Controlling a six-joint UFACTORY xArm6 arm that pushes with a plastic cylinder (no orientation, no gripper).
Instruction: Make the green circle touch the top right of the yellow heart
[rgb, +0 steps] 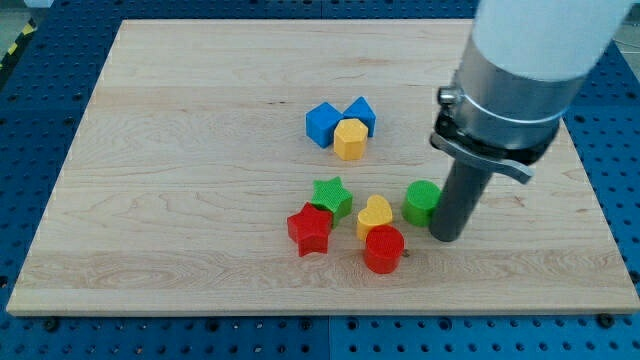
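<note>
The green circle (421, 201) lies right of the board's middle, just right of the yellow heart (375, 215), with a small gap between them. My tip (447, 236) stands on the board right against the green circle's right side, slightly toward the view's bottom. The rod rises up into the big grey and white arm body at the view's top right.
A red circle (384, 249) touches the heart from below. A green star (331, 196) and a red star (310, 230) lie left of the heart. Two blue blocks (322, 123) (361, 112) and a yellow hexagon (349, 139) cluster toward the view's top. The wooden board (180, 200) ends close below.
</note>
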